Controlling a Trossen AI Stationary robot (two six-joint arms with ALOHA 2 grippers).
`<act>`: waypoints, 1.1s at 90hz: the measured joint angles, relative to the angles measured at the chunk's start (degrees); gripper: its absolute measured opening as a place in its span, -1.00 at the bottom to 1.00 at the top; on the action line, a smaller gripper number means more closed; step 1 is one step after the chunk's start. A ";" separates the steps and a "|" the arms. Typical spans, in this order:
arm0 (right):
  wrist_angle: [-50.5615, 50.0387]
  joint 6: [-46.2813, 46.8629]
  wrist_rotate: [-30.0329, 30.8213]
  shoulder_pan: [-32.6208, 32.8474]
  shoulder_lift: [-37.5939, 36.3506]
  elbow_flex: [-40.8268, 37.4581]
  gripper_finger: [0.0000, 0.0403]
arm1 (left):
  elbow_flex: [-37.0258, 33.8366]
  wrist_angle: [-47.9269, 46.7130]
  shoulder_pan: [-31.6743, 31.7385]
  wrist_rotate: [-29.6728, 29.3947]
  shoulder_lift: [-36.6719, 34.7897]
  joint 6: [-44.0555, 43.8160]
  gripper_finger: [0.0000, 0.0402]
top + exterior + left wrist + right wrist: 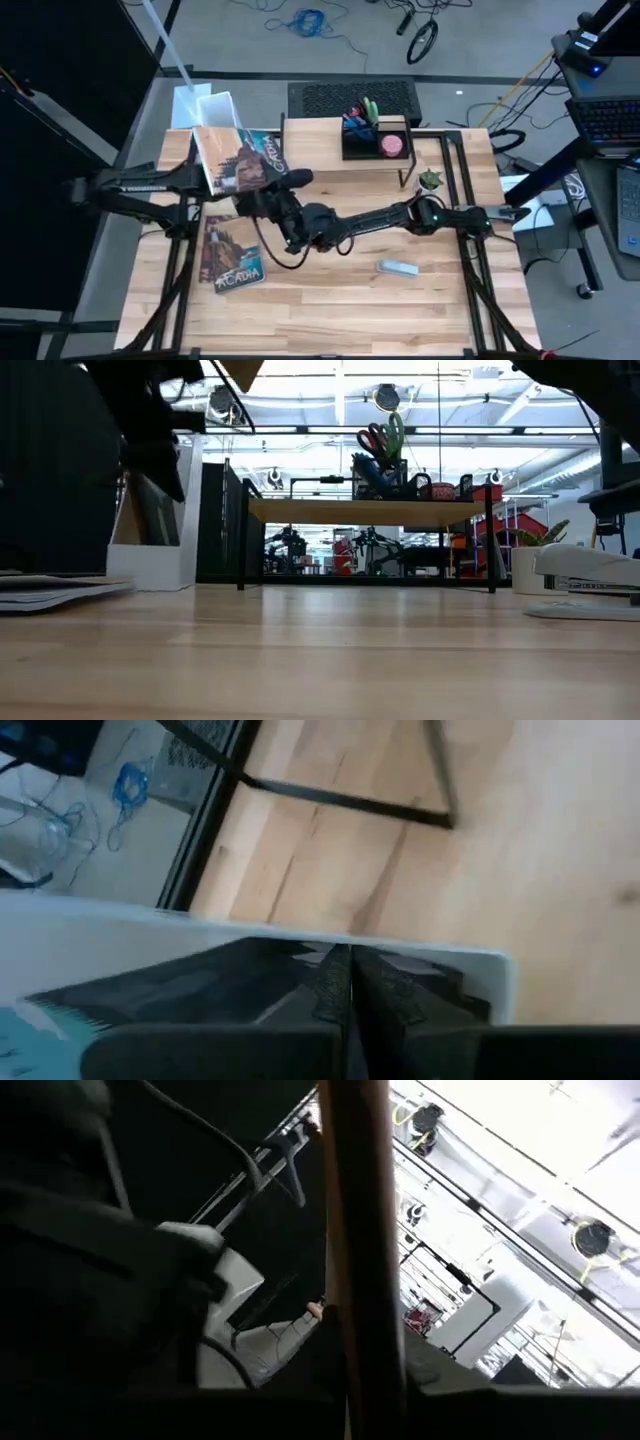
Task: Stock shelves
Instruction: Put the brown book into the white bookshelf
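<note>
A magazine (240, 160) with a landscape cover hangs tilted above the table's far left, beside the white file box (215, 105). My right gripper (266, 200) reaches in from the right under its near edge and is shut on it. My left gripper (350, 995) is shut, and the magazine's white edge (300, 925) lies across just beyond its fingertips. The shelves (330, 135), a light-wood top on black legs (370, 512), stand at the far middle. A second magazine (232, 252) lies flat on the table. My right gripper holds the magazine by its lower, near edge (365, 1380), which runs edge-on up the middle of the right wrist view. The fingers point upward toward the ceiling lights. The magazine is lifted clear of the table and tilted. My left gripper's shut fingertips (335, 975) lie at the magazine's white edge; whether they touch it cannot be told.
A black organizer (375, 150) with scissors and pens stands on the shelves' right half. A small plant (430, 180) sits right of the shelves and a stapler (398, 267) lies nearer the front. Bare table shows along the near edge.
</note>
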 joint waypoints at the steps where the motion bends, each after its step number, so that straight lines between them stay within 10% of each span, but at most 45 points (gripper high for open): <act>1: 0.19 -0.01 -0.01 0.03 -0.11 0.00 -0.98 | 0.26 -0.42 -0.22 0.00 -0.35 -0.06 -1.00; 34: 9.71 2.70 -1.87 0.37 -1.27 0.00 -0.98 | 9.50 -5.17 -7.61 0.48 -14.46 -4.45 -1.00; 77: -8.88 52.13 -16.55 -3.17 -0.78 0.00 -0.98 | 17.80 -4.62 -10.42 0.59 -33.27 -4.45 -1.00; 99: -9.28 61.63 -16.46 -4.85 2.47 0.00 -0.99 | 17.78 -3.91 -10.41 0.87 -36.34 -3.58 -1.00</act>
